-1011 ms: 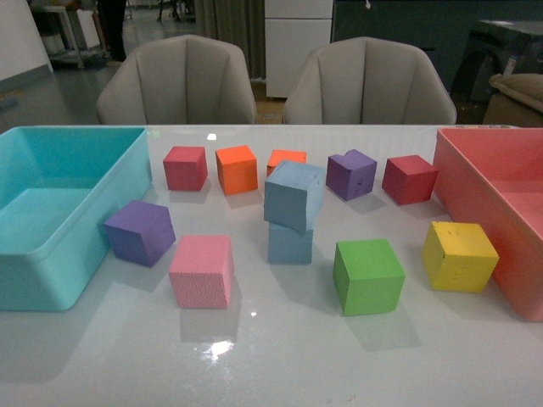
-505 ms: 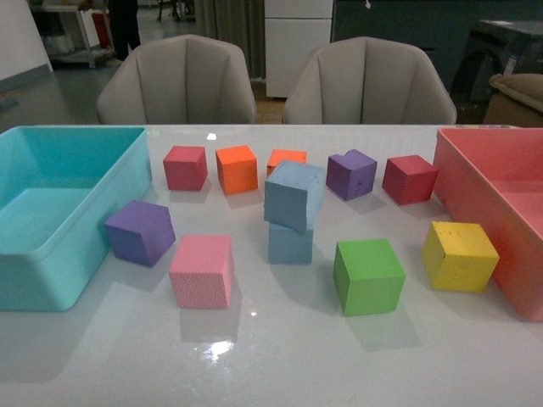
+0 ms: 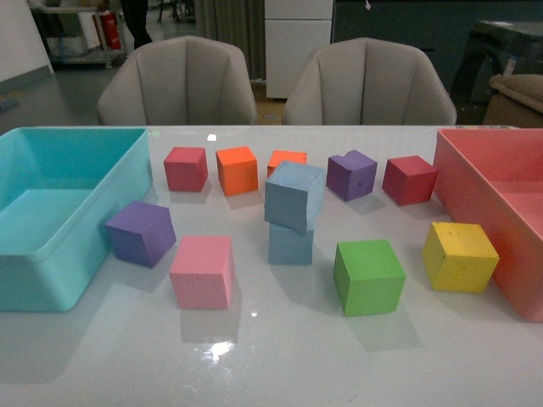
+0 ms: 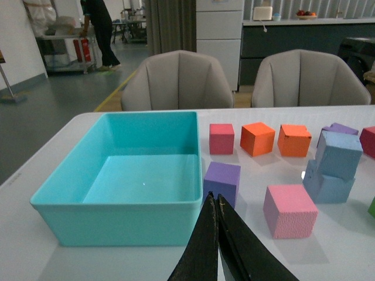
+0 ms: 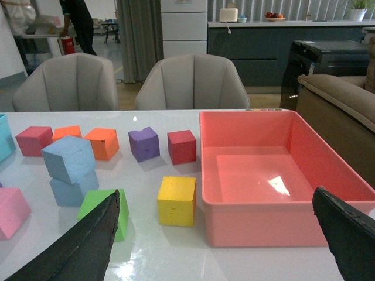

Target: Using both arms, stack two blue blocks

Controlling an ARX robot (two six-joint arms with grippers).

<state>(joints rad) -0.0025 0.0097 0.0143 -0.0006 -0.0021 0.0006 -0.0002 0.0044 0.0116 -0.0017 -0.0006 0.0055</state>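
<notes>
On the table [image 3: 280, 356], two blue blocks [image 3: 293, 212] stacked, left hand [image 4: 217, 202] pressed together, right hand [image 5: 225, 234] spread, no writing legible.

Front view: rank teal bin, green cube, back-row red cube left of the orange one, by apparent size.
1. teal bin, by far the largest.
2. green cube.
3. red cube, which looks smallest, though it sits farther back, so true size against green is unsure.

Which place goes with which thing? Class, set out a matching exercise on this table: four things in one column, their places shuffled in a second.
Things:
1. upper blue block
2. yellow cube
3. teal bin
4. left claw

Places or states:
a. beside the pink bin
b. shut
c. tilted on the lower blue block
d. on the table's left side

Pairs: 1-c, 2-a, 3-d, 4-b
</notes>
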